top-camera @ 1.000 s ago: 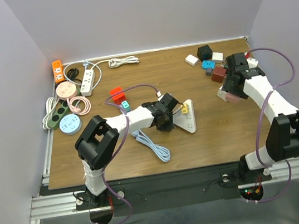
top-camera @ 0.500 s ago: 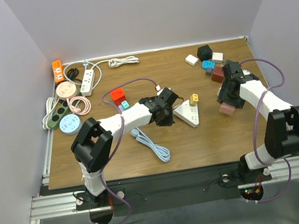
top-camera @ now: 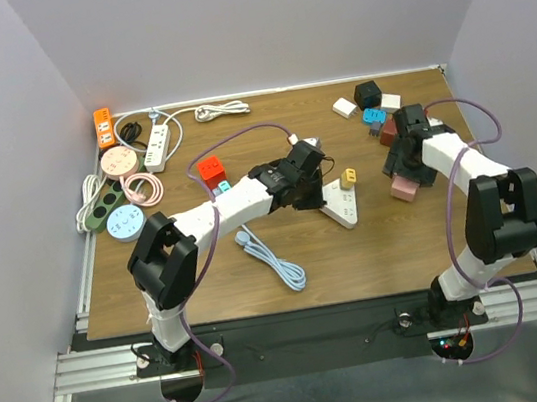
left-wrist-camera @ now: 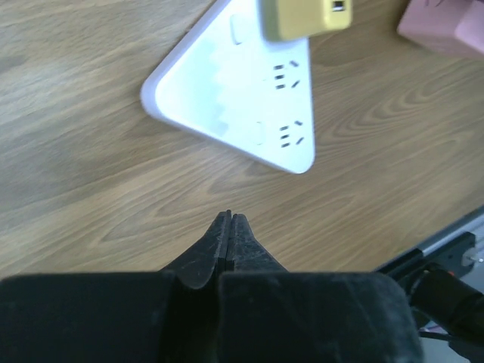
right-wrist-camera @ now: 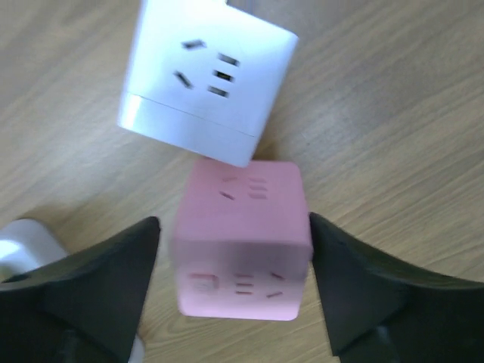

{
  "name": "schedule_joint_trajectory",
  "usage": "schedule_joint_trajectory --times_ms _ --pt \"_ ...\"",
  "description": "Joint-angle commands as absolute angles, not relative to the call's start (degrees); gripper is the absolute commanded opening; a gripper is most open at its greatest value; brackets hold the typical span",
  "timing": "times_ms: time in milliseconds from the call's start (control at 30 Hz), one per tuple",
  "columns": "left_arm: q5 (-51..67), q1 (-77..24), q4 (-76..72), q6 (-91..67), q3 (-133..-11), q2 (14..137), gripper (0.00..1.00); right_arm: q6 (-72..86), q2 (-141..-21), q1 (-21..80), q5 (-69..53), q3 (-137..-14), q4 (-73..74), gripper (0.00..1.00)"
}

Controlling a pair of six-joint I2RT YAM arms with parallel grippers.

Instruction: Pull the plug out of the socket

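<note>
Check against the two earlier overhead frames. Noted the yellow block-shaped plug [top-camera: 349, 178] [left-wrist-camera: 305, 17] still seated in the white triangular plastic socket strip [top-camera: 340, 204] [left-wrist-camera: 234, 98], at the strip's far corner; not pulled off. Found the strip lying flat on the brown wooden bench [top-camera: 398, 252], shifted rightward and turned from its place a second ago, little changed over the last half second.

Logged the left hand [top-camera: 313, 190] [left-wrist-camera: 229, 219] closed on nothing, fingertips pressed together, over bare wood just beside the strip's near edge and not touching it. Compared with a second ago: at the strip's left corner then, clear of it now, drawn back toward the far side.

Logged the right hand [top-camera: 410, 158] [right-wrist-camera: 234, 221] spread wide, one finger on each side of the pink plastic cube socket [top-camera: 404, 188] [right-wrist-camera: 242, 238]; gap seen on one side, cannot tell contact on the other. Located the cube right of the strip and well apart from it, just beside a white cube socket [right-wrist-camera: 208, 79]. Noted the right arm folded farther inward than a second ago.
</note>
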State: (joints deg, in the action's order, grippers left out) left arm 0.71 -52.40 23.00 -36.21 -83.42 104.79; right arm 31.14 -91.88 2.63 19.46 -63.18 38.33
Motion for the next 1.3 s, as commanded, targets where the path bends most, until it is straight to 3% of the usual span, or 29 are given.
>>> schedule_joint_trajectory --times_ms 0,33,367,667,1033,1267 --pt "3.3 -51.9 19.3 -35.2 -86.7 105.2 0.00 29.3 -86.9 2.3 16.4 -67.8 36.0 0.86" --pt "3.3 -51.5 19.2 -35.1 -86.9 106.3 0.00 28.8 -85.8 2.3 15.0 -68.1 36.1 0.99" --pt "7.0 -46.7 15.1 -35.6 -87.3 111.4 0.00 24.0 -77.3 2.5 -8.6 -67.1 36.0 0.99" --pt "9.5 -46.3 13.9 -36.6 -88.7 113.4 0.00 20.2 -85.9 6.0 -19.6 -68.1 29.6 0.86" --pt "8.3 -46.2 12.8 -38.5 -82.4 106.4 0.00 22.0 -94.5 12.1 -16.0 -70.8 27.1 0.76" --pt "7.6 -46.1 13.8 -38.9 -80.2 102.6 0.00 22.8 -99.2 12.6 -14.1 -71.7 27.1 0.49"
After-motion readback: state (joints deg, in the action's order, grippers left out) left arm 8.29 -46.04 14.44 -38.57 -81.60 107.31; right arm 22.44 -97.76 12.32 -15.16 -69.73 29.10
